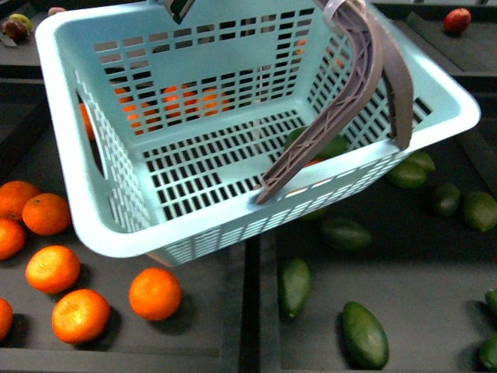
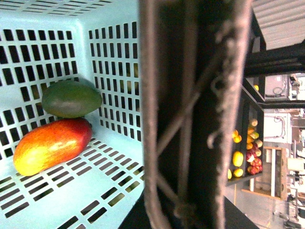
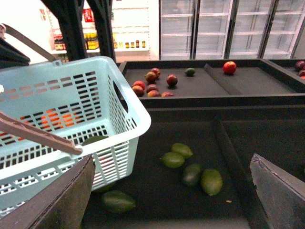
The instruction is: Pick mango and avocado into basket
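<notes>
While the right end effector (image 3: 171, 191) gapes, mango (image 2: 51, 145) and avocado (image 2: 71, 98) touch inside the basket (image 2: 114, 162).

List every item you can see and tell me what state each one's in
basket: lifted and tilted, handle up.
mango: lying in the basket.
avocado: in the basket, resting on the mango.
right gripper: open, empty.
left gripper: holding the basket handle.
loose oranges: on the tray.

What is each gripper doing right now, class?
Left gripper: holding the basket by its handle.
Right gripper: open, holding nothing.
</notes>
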`<move>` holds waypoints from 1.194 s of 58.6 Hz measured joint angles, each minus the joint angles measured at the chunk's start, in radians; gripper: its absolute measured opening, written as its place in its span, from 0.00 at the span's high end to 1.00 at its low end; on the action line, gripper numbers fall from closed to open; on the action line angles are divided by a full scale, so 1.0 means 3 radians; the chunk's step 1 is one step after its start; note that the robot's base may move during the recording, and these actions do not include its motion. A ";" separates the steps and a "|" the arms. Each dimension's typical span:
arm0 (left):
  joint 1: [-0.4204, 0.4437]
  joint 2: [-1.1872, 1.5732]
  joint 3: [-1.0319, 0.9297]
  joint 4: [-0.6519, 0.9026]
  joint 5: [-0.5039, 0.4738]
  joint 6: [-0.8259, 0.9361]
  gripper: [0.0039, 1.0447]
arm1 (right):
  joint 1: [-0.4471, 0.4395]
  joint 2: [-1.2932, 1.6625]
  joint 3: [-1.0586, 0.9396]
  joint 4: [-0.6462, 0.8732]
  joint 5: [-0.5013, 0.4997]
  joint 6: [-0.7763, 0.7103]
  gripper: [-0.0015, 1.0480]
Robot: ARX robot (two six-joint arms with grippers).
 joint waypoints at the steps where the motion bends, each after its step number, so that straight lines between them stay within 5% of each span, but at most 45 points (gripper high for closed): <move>1: 0.0001 0.0000 0.0000 0.0000 -0.0001 0.0001 0.95 | 0.0000 -0.0006 0.0000 0.0009 -0.0005 0.0000 0.07; 70: 0.0041 -0.0001 0.0000 -0.0001 0.0006 0.0024 0.95 | -0.0008 -0.0009 0.0001 0.0008 -0.0034 -0.0001 0.07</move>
